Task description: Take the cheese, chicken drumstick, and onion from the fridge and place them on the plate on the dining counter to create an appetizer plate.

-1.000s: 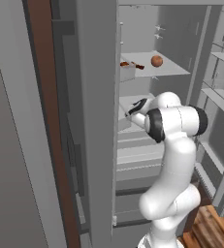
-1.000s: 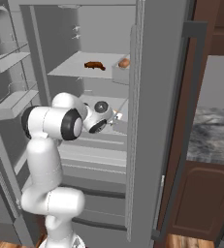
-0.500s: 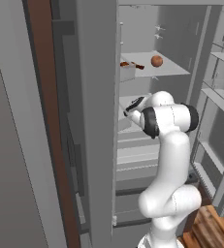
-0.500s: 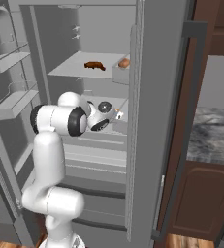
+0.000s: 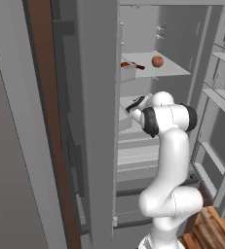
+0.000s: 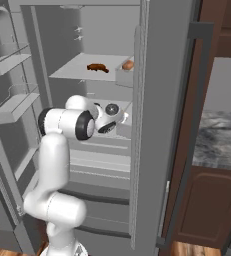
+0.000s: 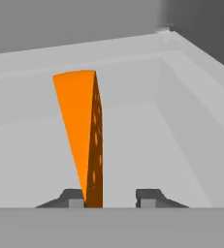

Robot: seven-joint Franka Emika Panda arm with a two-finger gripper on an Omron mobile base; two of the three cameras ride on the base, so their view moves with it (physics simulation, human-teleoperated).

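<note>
The cheese (image 7: 82,131), an orange wedge, is seen standing on edge in a pale bin of the fridge (image 5: 99,121), its narrow end between the gripper (image 7: 111,197) tips. A slip is judged likely: the wedge is touched only by the left fingertip (image 7: 74,197), with a gap at the right one, so it could be tipped. The jaws are narrowed, not yet clamped.

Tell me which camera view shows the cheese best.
The hand view: the cheese stands as a tall orange wedge with its holed side face plain to see, its narrow end down between the claw tips in a pale fridge bin. In both base views the arm and fridge block it, so I cannot make it out there.
</note>
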